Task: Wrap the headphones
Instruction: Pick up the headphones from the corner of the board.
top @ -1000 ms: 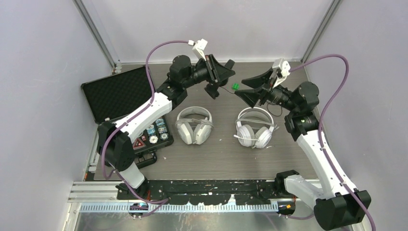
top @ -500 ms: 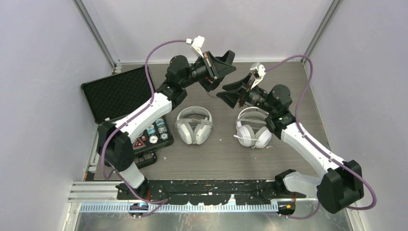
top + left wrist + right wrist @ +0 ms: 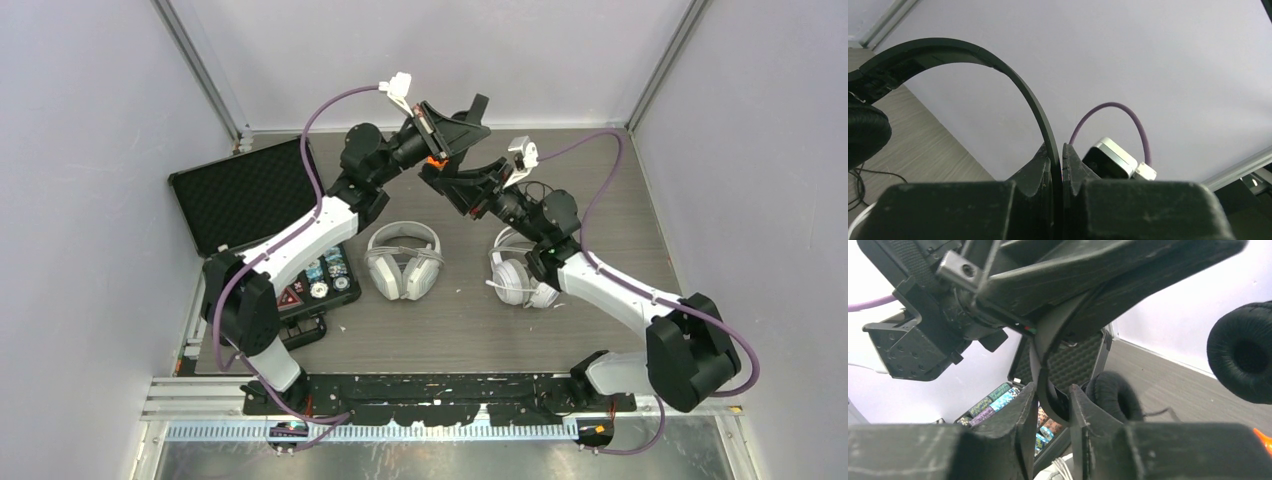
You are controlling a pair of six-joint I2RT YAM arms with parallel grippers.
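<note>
While the left gripper (image 3: 1057, 150) is clenched on the thin band of the black headphones (image 3: 973, 52), holding them aloft beyond the white headphones (image 3: 403, 260), the right gripper (image 3: 1053, 392) straddles the same band lower down. Whether it presses yet, I cannot tell. This looks like a regrasp ahead of winding the black cord. Next, the right jaws need a firm bite before the left lets go. Left of the white headphones lie the grey headphones (image 3: 518, 282), left of them an open case (image 3: 240, 195), all on a dark wood-grain table (image 3: 470, 325) between pale lilac walls (image 3: 90, 200).
</note>
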